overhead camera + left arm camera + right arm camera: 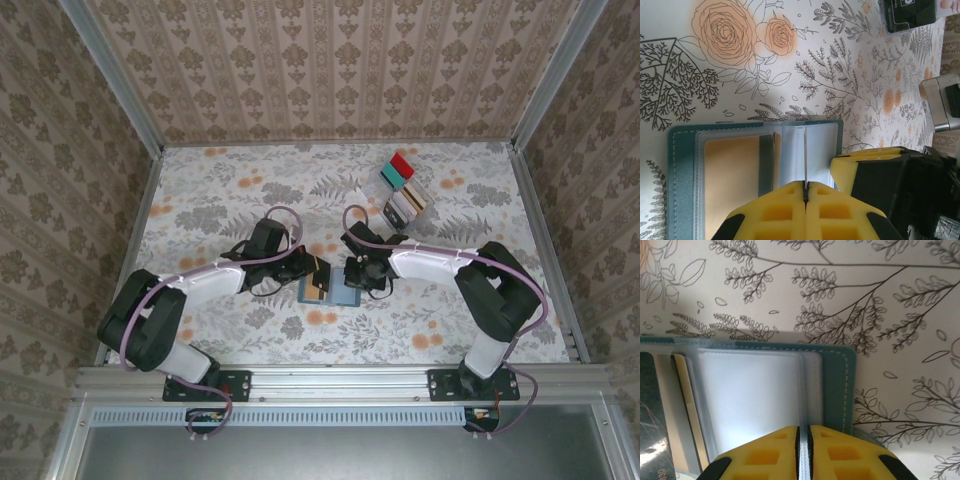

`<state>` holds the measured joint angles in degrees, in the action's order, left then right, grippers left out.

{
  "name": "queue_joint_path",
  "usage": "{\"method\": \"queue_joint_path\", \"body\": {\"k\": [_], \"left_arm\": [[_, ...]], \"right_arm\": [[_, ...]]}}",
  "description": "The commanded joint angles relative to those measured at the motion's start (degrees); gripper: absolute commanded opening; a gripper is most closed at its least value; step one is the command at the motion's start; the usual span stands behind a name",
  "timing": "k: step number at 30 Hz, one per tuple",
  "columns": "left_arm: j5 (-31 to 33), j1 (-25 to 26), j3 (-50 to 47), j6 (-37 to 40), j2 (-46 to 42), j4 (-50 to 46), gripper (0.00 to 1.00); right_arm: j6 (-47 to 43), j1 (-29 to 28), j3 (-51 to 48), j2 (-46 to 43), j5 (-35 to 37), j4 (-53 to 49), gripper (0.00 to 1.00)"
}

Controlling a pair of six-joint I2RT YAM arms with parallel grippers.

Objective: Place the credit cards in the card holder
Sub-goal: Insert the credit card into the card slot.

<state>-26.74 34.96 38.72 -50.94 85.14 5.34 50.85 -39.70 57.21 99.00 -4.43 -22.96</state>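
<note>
Yellow-padded left gripper [805, 192] and right gripper [803, 435], 2 in all: the left pinches a thin card, the right, part open, straddles a clear inner leaf of 1 open card holder [682, 175]; 1 tan card [732, 180] sits inside it.

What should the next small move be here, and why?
Probably ease the left fingers toward the open card holder, so the thin card they pinch, seen edge-on, slides into a slot near the fold. The right fingers are part open at the holder's right edge, steadying it, and a tan card already sits in the left pocket.
</note>
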Motion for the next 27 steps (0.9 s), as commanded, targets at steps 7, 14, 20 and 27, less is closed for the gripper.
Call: {"method": "queue_joint_path", "body": {"k": [7, 14, 20, 27], "left_arm": [[-0.38, 0.90, -2.51, 0.72, 2.16, 4.13, 0.00], [-0.62, 0.99, -3.03, 1.03, 2.65, 4.91, 0.00], [-1.73, 1.23, -6.03, 0.66, 3.57, 11.91, 0.00], [-1.19, 1.78, -7.72, 0.72, 4.18, 15.49, 0.00]], "right_arm": [[-0.84, 0.24, -0.52, -2.11, 1.80, -2.39, 0.17], [-0.83, 0.42, -1.31, -2.96, 5.49, -5.52, 0.19], [-0.29, 0.42, -2.99, -0.13, 6.39, -4.74, 0.19], [-0.01, 0.39, -3.62, 1.20, 6.45, -4.11, 0.19]]}}
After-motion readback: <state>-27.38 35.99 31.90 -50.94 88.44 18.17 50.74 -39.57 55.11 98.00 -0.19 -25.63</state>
